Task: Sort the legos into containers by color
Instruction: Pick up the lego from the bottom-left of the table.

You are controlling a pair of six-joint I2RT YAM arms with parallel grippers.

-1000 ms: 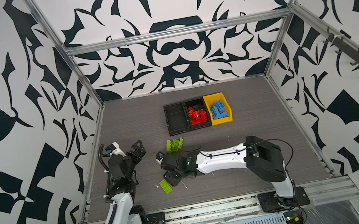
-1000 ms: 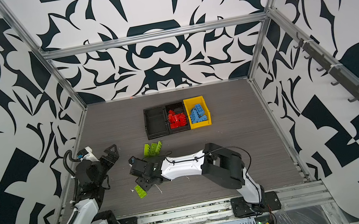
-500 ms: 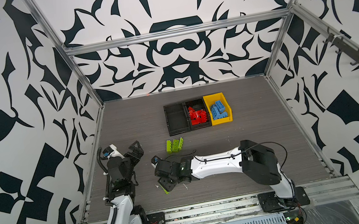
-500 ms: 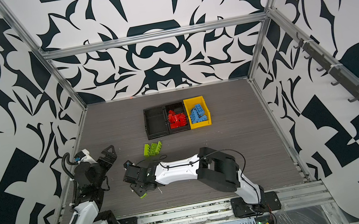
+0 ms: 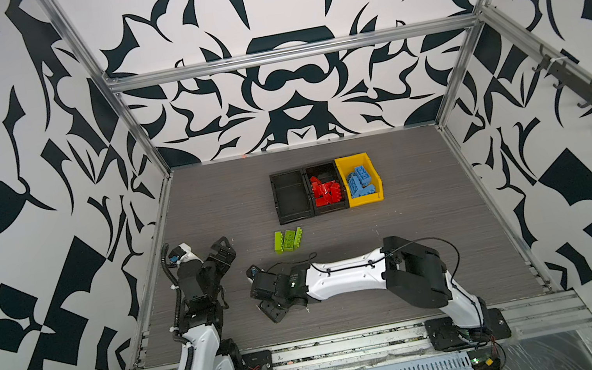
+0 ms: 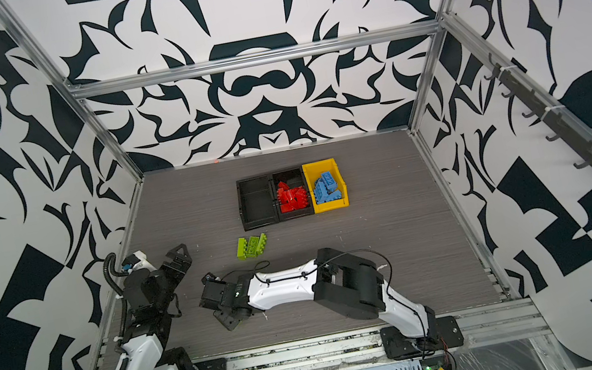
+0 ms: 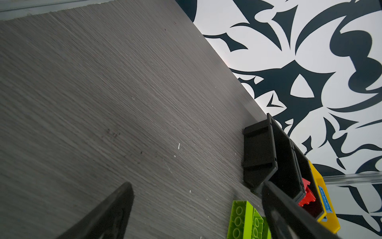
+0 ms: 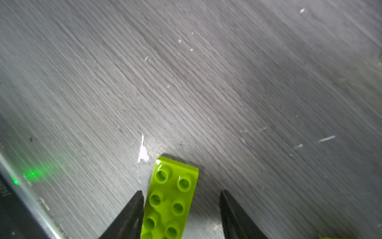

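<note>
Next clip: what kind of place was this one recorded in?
Probably a lab test cell for robots, not a home or a factory floor: a grey tabletop boxed in by patterned panels on a metal frame, two arms bolted to a front rail, and toy bricks near small bins.

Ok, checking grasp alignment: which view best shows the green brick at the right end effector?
The right wrist view: the lime brick lies studs up between the right end effector's fingers. Both top views hide it under that end effector; the left wrist view misses it.
</note>
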